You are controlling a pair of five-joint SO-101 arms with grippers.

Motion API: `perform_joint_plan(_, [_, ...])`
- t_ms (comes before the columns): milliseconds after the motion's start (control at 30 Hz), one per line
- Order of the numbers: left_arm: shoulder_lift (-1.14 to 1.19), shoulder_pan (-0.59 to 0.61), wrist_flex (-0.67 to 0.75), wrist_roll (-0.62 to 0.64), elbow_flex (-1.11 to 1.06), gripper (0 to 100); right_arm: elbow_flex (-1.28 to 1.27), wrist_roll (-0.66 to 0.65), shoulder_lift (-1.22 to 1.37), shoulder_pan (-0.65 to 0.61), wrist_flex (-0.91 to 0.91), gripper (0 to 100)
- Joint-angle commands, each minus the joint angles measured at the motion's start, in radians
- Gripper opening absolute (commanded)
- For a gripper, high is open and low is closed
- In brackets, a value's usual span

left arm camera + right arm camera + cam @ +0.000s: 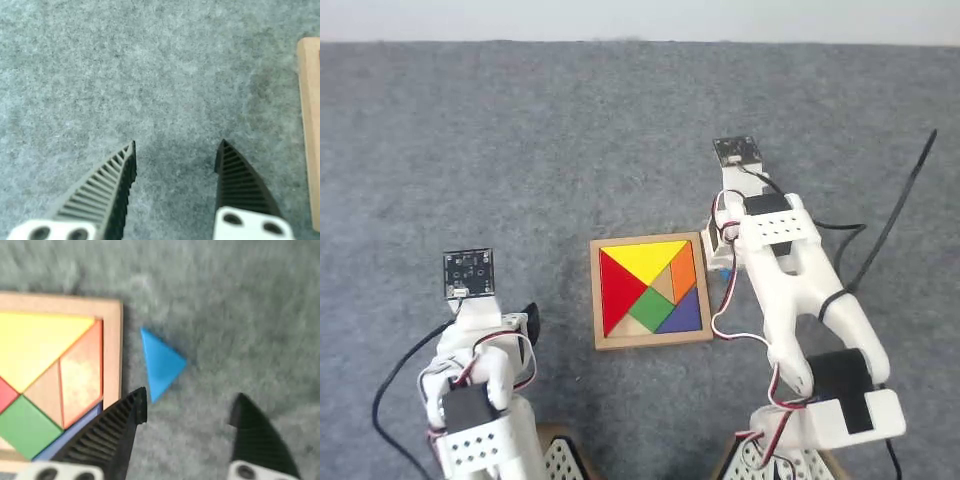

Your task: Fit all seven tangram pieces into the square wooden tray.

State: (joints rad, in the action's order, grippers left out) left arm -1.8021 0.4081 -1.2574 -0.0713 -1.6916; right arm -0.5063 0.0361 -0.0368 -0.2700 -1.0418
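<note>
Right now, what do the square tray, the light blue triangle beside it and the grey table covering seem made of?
Square tray: likely bare wood, pale tan matte rim. Light blue triangle: perhaps painted wood or plastic, flat even colour. Grey table covering: felt or short carpet, fuzzy mottled texture.

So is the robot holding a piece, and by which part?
Nothing is held. The left gripper is open over carpet; the right gripper is open near the blue triangle, which lies loose beside the tray.
</note>
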Motion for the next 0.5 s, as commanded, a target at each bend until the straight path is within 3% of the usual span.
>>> perform_joint_plan(0, [-0.015,0.006,-0.005,0.009,0.008,24,0.014,-0.089,-0.004,-0.001,0.065,28.5])
perform_joint_plan(200, [-0.015,0.006,-0.005,0.009,0.008,24,0.018,-0.163,0.151,-0.016,0.157,28.5])
perform_joint_plan(467, [-0.015,0.006,-0.005,0.009,0.008,24,0.029,-0.201,0.165,-0.071,0.154,28.5])
